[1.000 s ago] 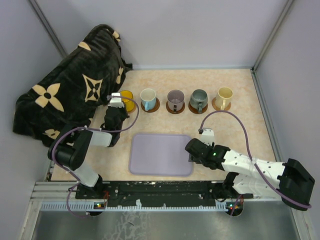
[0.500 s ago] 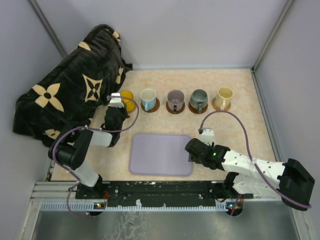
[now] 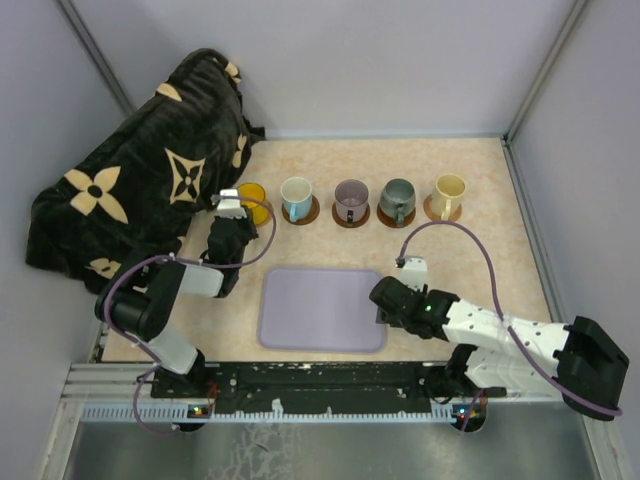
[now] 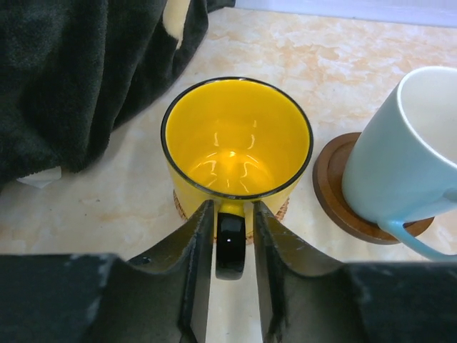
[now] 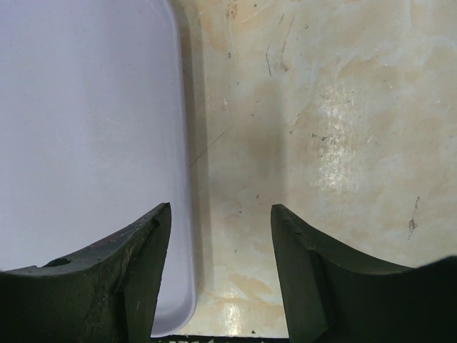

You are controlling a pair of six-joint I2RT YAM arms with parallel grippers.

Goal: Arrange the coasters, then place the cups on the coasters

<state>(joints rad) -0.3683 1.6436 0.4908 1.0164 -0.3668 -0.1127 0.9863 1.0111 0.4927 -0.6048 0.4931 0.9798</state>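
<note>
Five cups stand in a row at the back, each on a coaster: yellow [image 3: 252, 194], white-blue [image 3: 296, 196], mauve [image 3: 351, 199], dark grey-green [image 3: 397, 200], cream [image 3: 449, 190]. In the left wrist view the yellow cup [image 4: 235, 143] sits on a woven tan coaster [image 4: 280, 211], with its black handle [image 4: 230, 246] pointing at me. My left gripper [image 4: 230, 209] straddles that handle, open, with a thin gap on each side. The white-blue cup [image 4: 407, 164] rests on a dark coaster [image 4: 330, 187]. My right gripper [image 5: 220, 211] hangs open and empty over the tray's right edge.
A lavender tray [image 3: 320, 308] lies at the front middle; its edge [image 5: 178, 143] shows in the right wrist view. A black blanket with tan flowers [image 3: 140, 180] is heaped at the left, close beside the yellow cup [image 4: 71, 71]. Walls enclose the table.
My left gripper's jaws have spread slightly off the yellow cup's handle. The cup stays on its coaster. The right arm has not moved.
</note>
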